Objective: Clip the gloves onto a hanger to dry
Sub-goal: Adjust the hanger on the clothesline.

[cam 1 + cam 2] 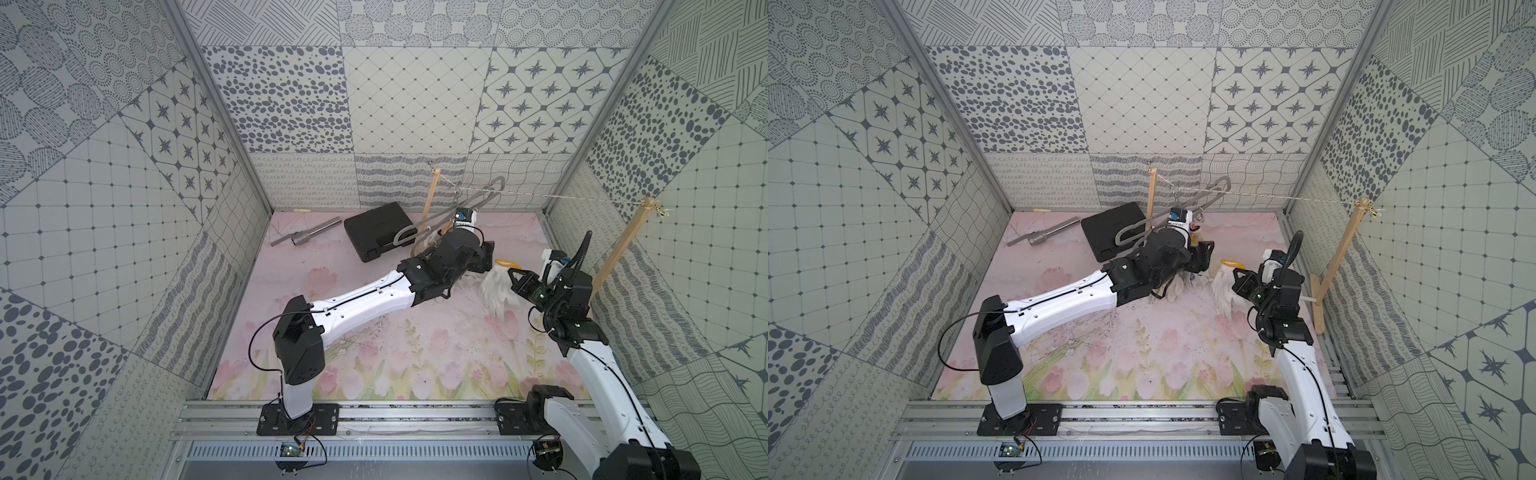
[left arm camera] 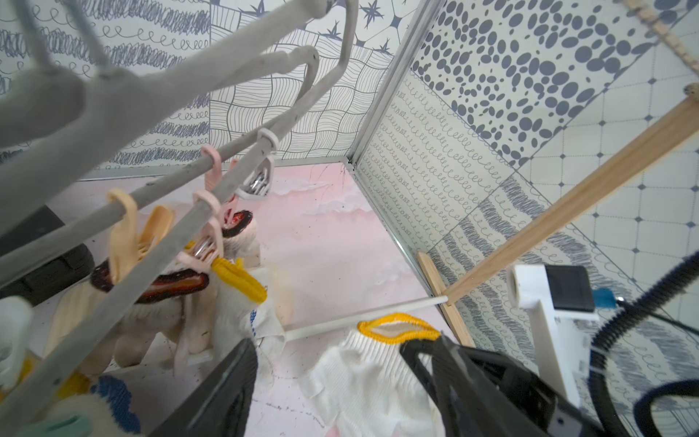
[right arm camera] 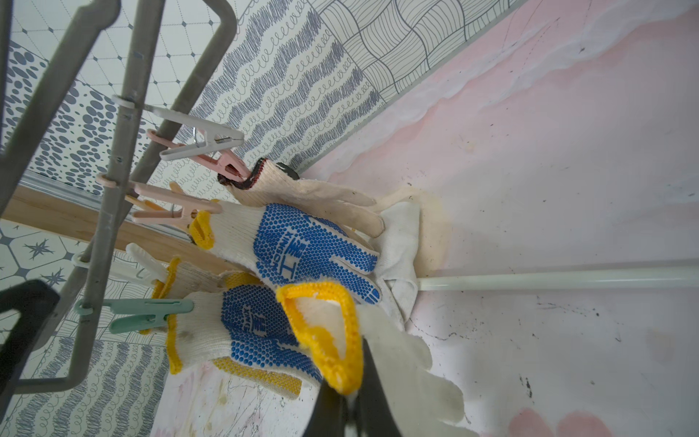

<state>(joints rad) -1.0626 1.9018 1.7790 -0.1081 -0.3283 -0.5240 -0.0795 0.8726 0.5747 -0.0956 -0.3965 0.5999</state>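
Observation:
The grey hanger [image 2: 189, 72] hangs from the string, tilted, with pastel pegs along its bars. Several gloves are pegged to it and trail onto the floor. Among them are two blue-dotted gloves [image 3: 310, 246] [image 3: 257, 329] and a cream glove [image 3: 302, 189] with a dark cuff. My right gripper [image 3: 350, 408] is shut on the yellow-edged cuff of a plain white glove [image 1: 494, 295], held just off the floor beside the hanger. My left gripper [image 2: 340, 397] stands open right next to that glove, with nothing gripped between its fingers [image 2: 223, 389].
Two wooden posts [image 1: 430, 195] [image 1: 619, 249] carry the string [image 1: 561, 198] across the back right. A thin white rod [image 3: 548, 278] lies on the floor between their feet. A black case [image 1: 370, 237] and a metal tube [image 1: 307, 235] lie at the back left.

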